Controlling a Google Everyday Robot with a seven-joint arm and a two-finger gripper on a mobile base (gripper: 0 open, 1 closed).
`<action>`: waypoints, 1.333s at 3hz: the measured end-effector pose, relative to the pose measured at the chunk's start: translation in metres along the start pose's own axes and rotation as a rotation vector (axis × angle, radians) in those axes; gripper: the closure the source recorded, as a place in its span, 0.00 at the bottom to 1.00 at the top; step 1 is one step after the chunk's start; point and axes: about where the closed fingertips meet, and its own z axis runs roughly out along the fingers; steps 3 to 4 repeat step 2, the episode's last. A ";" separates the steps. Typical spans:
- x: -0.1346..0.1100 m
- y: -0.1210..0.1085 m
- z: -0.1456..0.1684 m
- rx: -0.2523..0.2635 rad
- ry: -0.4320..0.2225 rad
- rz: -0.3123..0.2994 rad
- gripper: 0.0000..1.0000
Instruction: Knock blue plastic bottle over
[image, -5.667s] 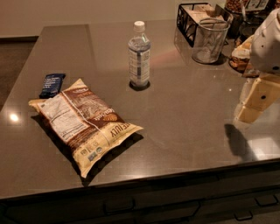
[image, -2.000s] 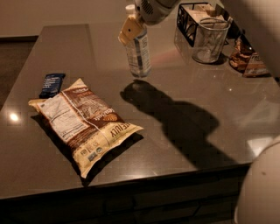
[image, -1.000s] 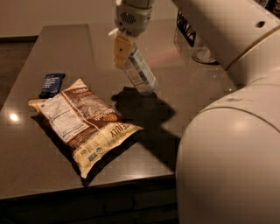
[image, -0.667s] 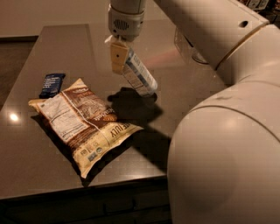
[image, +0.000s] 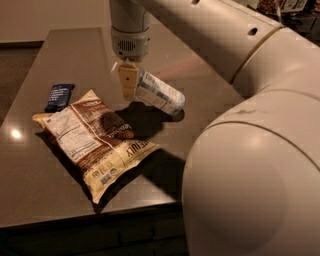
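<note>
The blue plastic bottle (image: 161, 93), clear with a white-and-blue label, is tipped far over on the dark table (image: 45, 190). Its base points to the lower right and its body lies close to the tabletop. Its cap end is hidden behind my gripper (image: 129, 81). The gripper hangs down from the arm at the bottle's upper left end and touches or nearly touches it. It holds nothing that I can see.
A brown and cream chip bag (image: 98, 141) lies flat just left of and in front of the bottle. A dark blue snack bar wrapper (image: 60, 96) lies at the far left. My arm's large white body (image: 250, 165) fills the right side and hides that part of the table.
The bottle stood upright at first. My gripper came in from the right, met its top and moved left and nearer, and the bottle tipped over to its present low lean.
</note>
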 end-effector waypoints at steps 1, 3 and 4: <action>-0.009 0.006 0.019 -0.008 0.012 -0.048 0.00; -0.015 0.002 0.020 0.007 -0.006 -0.049 0.00; -0.015 0.002 0.020 0.007 -0.006 -0.049 0.00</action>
